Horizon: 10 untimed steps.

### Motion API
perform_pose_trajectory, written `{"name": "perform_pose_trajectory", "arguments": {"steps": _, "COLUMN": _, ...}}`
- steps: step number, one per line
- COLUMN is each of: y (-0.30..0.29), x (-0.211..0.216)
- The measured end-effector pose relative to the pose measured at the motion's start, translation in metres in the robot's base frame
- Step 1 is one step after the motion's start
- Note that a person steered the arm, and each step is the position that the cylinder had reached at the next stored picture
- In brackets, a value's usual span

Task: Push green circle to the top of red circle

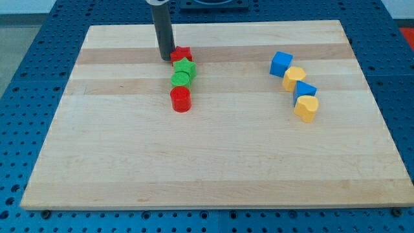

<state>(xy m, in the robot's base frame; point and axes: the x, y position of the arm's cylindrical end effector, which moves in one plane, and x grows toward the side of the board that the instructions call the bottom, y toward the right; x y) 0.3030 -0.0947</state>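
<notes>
The green circle (180, 80) sits just above the red circle (181, 99) near the board's upper middle, touching it. A green star (185, 67) lies right above the green circle, and a red block (182, 54) of unclear shape sits above the star. The four form a short column. My tip (167, 58) stands at the red block's left side, up and to the left of the green circle.
At the view's right a diagonal chain runs down-right: a blue cube (281, 63), a yellow block (294, 78), a blue block (305, 92) and a yellow heart (306, 108). The wooden board (207, 175) lies on a blue perforated table.
</notes>
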Motion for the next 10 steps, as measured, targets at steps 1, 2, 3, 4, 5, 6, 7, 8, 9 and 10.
{"name": "perform_pose_trajectory", "arguments": {"steps": 1, "y": 0.020, "x": 0.009}}
{"name": "perform_pose_trajectory", "arguments": {"steps": 2, "y": 0.042, "x": 0.016}}
{"name": "perform_pose_trajectory", "arguments": {"steps": 3, "y": 0.066, "x": 0.020}}
{"name": "perform_pose_trajectory", "arguments": {"steps": 4, "y": 0.081, "x": 0.021}}
{"name": "perform_pose_trajectory", "arguments": {"steps": 5, "y": 0.051, "x": 0.019}}
{"name": "perform_pose_trajectory", "arguments": {"steps": 6, "y": -0.014, "x": 0.019}}
{"name": "perform_pose_trajectory", "arguments": {"steps": 7, "y": -0.066, "x": 0.049}}
{"name": "perform_pose_trajectory", "arguments": {"steps": 8, "y": -0.063, "x": 0.118}}
{"name": "perform_pose_trajectory", "arguments": {"steps": 9, "y": -0.028, "x": 0.152}}
{"name": "perform_pose_trajectory", "arguments": {"steps": 10, "y": -0.011, "x": 0.152}}
